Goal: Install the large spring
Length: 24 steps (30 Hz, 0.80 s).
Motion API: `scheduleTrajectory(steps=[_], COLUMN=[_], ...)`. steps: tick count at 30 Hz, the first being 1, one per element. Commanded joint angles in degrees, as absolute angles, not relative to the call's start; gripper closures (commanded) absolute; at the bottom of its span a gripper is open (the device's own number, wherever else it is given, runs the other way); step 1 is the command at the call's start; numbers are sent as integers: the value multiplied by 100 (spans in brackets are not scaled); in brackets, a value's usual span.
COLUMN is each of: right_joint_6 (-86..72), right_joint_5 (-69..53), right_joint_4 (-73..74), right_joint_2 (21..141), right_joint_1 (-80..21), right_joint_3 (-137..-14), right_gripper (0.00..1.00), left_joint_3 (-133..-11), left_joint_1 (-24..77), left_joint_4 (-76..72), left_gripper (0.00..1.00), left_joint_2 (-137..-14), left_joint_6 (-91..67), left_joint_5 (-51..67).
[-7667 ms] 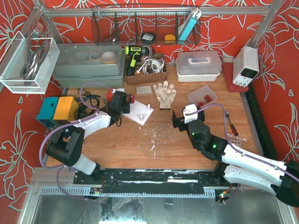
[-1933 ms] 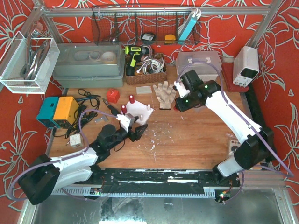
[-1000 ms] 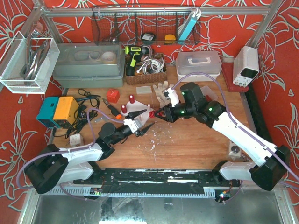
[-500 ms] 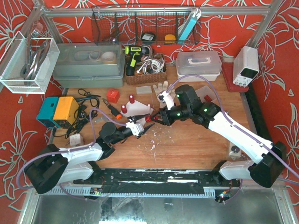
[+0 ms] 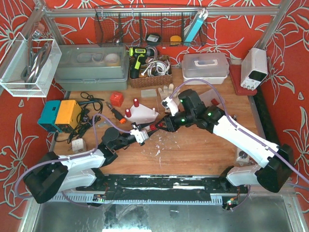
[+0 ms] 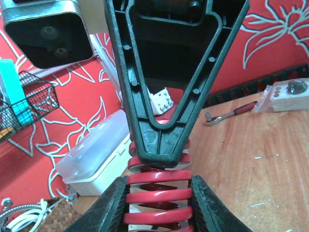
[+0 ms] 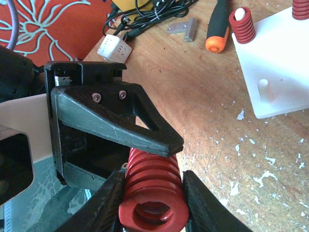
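The large red spring (image 5: 153, 127) hangs above the table between the two arms, held at both ends. My left gripper (image 5: 144, 133) is shut on its left end; in the left wrist view the coils (image 6: 157, 198) sit squeezed between my left gripper (image 6: 159, 181) fingers. My right gripper (image 5: 162, 123) is shut on the other end, and the spring's open end (image 7: 152, 208) faces the right wrist camera between my right gripper (image 7: 152, 175) fingers. The white peg plate (image 5: 145, 115) lies behind, with a bare peg (image 7: 262, 85) and small red springs (image 7: 241, 24) on other pegs.
An orange-handled screwdriver (image 7: 216, 29) and a white plug adapter (image 7: 113, 47) lie left of the plate. A red block (image 5: 116, 99), a white glove (image 5: 166, 90) and a teal-and-yellow box (image 5: 60, 113) sit further back. A ratchet (image 6: 227, 115) lies at the right.
My left gripper has closed on the spring that the right gripper brought over. Both grippers now hold it, shifted slightly left.
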<state>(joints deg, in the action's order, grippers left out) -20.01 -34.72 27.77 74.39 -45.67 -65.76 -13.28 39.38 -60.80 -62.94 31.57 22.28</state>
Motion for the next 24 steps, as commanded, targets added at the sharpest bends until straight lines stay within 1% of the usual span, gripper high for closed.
scheduleTrajectory(steps=[1, 5, 10, 16, 20, 24], right_joint_6=[-1865, -1852, -1787, -1861, -1878, -1788], right_joint_5=[-2941, -2300, -1779, -1263, -1309, -1057], right_joint_4=[2725, 2805, 2968, 2967, 2809, 2944], right_joint_2=[7510, 7546, 7703, 7668, 7527, 7491], right_joint_1=[-4576, -4572, -4555, -4512, -4488, -4480], right_joint_3=[-6541, -6492, -6477, -6442, -6463, -6606], right_gripper=[82, 72, 70, 63, 60, 58], left_joint_3=[-1268, -1185, -1212, -1291, -1421, -1379], left_joint_1=[3984, 3981, 3981, 3981, 3981, 3982], left_joint_4=[-6163, -6198, -6100, -5903, -5605, -5610], left_gripper=[100, 100, 100, 100, 100, 100], left_joint_2=[-6118, -5956, -5900, -6012, -6102, -6060], left_joint_6=[3272, 3217, 3195, 3161, 3064, 2977], left_joint_5=[2320, 2181, 2235, 2147, 1836, 1681])
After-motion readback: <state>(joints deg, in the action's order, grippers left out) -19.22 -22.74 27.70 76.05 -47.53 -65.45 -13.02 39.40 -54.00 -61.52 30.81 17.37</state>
